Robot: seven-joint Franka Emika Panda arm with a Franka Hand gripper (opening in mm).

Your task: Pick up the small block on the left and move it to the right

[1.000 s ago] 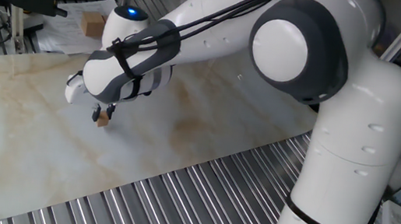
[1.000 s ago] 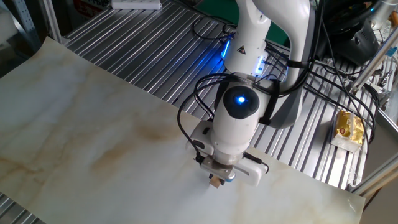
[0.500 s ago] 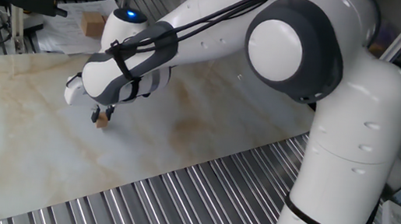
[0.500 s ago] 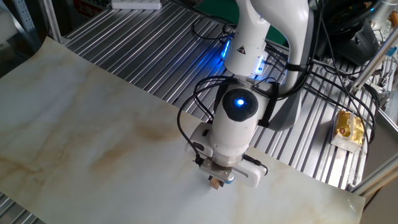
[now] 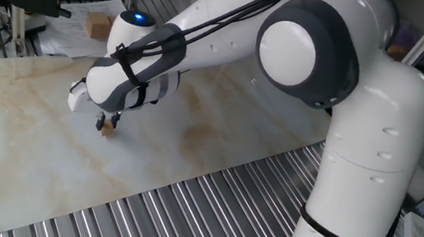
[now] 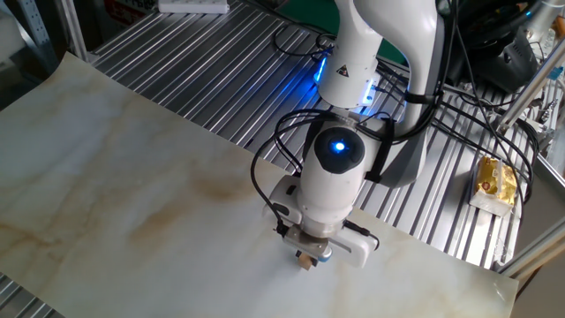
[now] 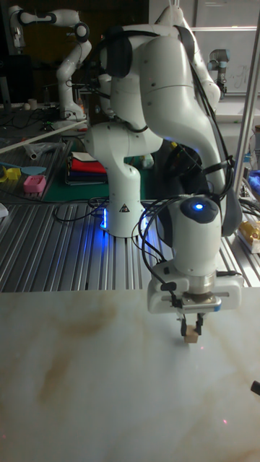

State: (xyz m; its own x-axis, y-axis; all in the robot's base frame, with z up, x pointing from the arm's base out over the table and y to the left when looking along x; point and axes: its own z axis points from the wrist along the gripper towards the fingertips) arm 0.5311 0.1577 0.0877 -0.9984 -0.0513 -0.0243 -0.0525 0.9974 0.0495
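Small block point(image 7: 191, 336) sits between the gripper point(image 7: 191, 331) fingertips, low over the marble-look board point(image 7: 87, 390), towards the right side of the board in the tall fixed view. Same block seen in one fixed view point(image 5: 108, 128) and the other fixed view point(image 6: 305, 261), tucked under the gripper point(image 5: 106, 124) point(image 6: 306, 259). Jaws narrow, closed onto the block w/ a dark finger on each side. Can't tell if the block's underside touches the board or hangs just above it; gap too small to read.

Gripper points straight down. Above it the white wrist housing w/ a glowing blue light point(image 7: 200, 208) on top; light also shows in the other two views point(image 5: 135, 15) point(image 6: 338, 144). Black cables point(image 6: 269, 159) loop round the wrist & run back up the arm point(image 5: 312, 58).

Board is pale w/ brownish veins, bare apart from the block. It lies on a ribbed metal table point(image 6: 203, 62), slats visible beyond the board's edges in all views.

Off the board: a larger tan block point(image 5: 97, 28) on papers at the far edge in one fixed view, well apart from the gripper. A yellow packet point(image 6: 495, 180) lies on the slats near the arm's base in the other fixed view. Tall view bkgd: 2nd white arm point(image 7: 61, 43) on a bench, pink item point(image 7: 34, 183) beside a green mat, red & dark cloths point(image 7: 88, 166) stacked behind the base
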